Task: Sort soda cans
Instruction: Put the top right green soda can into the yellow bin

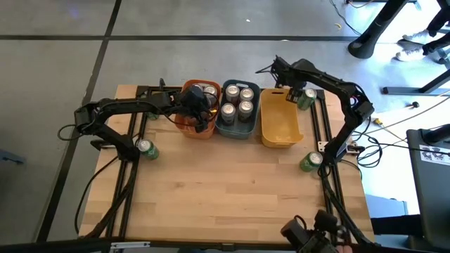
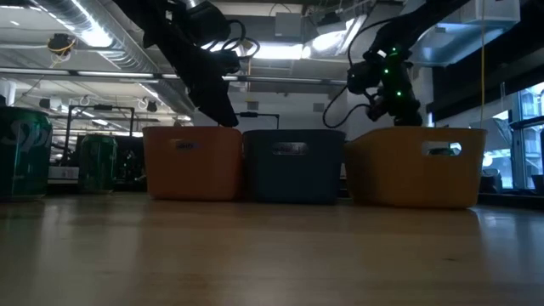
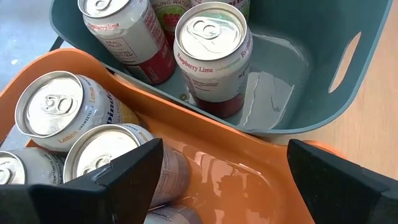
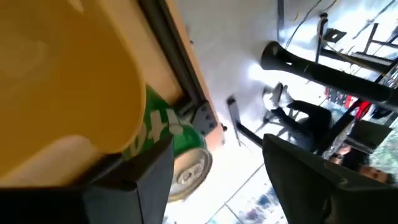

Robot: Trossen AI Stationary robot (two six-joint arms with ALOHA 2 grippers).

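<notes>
Three bins stand in a row at the far side: the orange bin (image 1: 187, 131), the grey-blue bin (image 1: 236, 133) and the yellow bin (image 1: 280, 124). My left gripper (image 3: 227, 180) is open and hovers inside the orange bin above silver-topped cans (image 3: 51, 112). More upright cans (image 3: 212, 53) fill the grey-blue bin. My right gripper (image 4: 217, 180) is open at the yellow bin's far right corner. A green can (image 4: 180, 149) stands upright there against the bin's outer wall, close by one finger. Three more green cans (image 1: 146, 149), (image 1: 310, 162) stand on the table.
The table frame's black rails (image 1: 318, 123) run along the left and right sides beside the loose cans. The wide near half of the wooden table (image 1: 225, 197) holds nothing. Cables and equipment (image 1: 429, 151) lie past the right edge.
</notes>
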